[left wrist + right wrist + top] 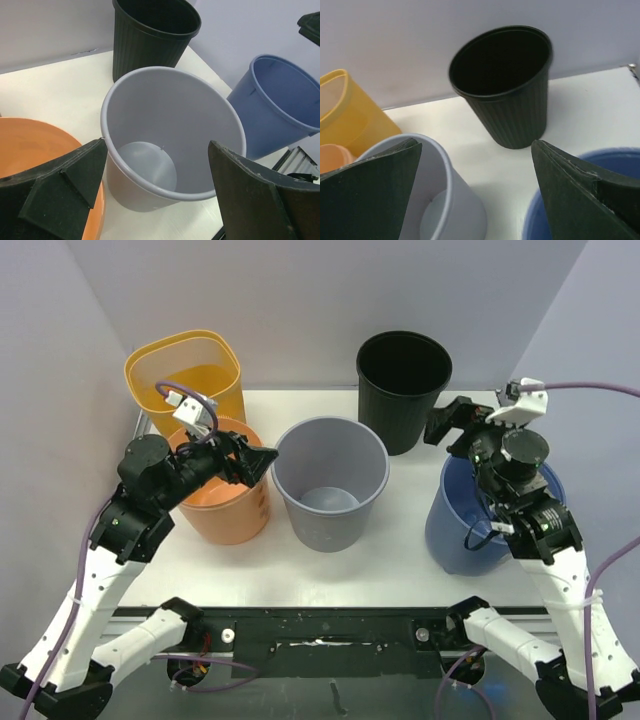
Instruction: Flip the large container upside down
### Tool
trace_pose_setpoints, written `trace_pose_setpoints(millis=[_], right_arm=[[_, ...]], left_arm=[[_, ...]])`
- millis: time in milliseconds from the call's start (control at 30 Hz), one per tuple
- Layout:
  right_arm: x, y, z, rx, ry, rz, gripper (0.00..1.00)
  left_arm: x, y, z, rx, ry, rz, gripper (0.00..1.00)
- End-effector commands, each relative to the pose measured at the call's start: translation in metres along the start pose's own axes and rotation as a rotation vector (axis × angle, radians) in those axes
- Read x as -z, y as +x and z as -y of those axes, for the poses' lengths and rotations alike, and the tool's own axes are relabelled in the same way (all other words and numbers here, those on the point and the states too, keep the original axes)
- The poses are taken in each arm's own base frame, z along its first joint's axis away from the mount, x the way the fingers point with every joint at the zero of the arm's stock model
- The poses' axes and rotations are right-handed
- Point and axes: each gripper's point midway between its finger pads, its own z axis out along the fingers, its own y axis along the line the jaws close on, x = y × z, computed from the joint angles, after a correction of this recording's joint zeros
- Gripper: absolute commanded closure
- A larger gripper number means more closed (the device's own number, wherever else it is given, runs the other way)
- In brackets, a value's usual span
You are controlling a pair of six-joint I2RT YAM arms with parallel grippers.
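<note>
Several bins stand upright and open on the white table (400, 550): grey (330, 485) in the middle, black (403, 390) behind it, blue (452, 525) at the right, orange (225, 515) at the left, yellow (185, 375) at the back left. None is plainly the largest. My left gripper (250, 462) is open and empty above the orange bin's right rim, facing the grey bin (170, 125). My right gripper (447, 425) is open and empty above the blue bin's far rim, facing the black bin (510, 90).
In the left wrist view the black bin (150, 40), blue bin (275, 110) and orange rim (30, 145) surround the grey one. White walls close the back and sides. The table's near edge runs along the black rail (330, 625).
</note>
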Motion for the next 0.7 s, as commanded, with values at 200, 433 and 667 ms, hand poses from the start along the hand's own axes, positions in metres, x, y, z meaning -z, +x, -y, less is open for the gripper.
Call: trace_pose_setpoints(millis=[200, 433, 667], right_arm=[[-0.029, 0.092, -0.086, 0.196, -0.098, -0.428, 0.02], [-0.037, 0.119, -0.064, 0.263, 0.019, -0.512, 0.02], [-0.045, 0.139, -0.051, 0.288, 0.068, -0.592, 0.06]], left_arm=[[0.003, 0.008, -0.023, -0.033, -0.164, -0.119, 0.18], [0.015, 0.024, -0.047, -0.112, -0.267, -0.169, 0.18], [0.005, 0.025, -0.052, -0.128, -0.266, -0.141, 0.17]])
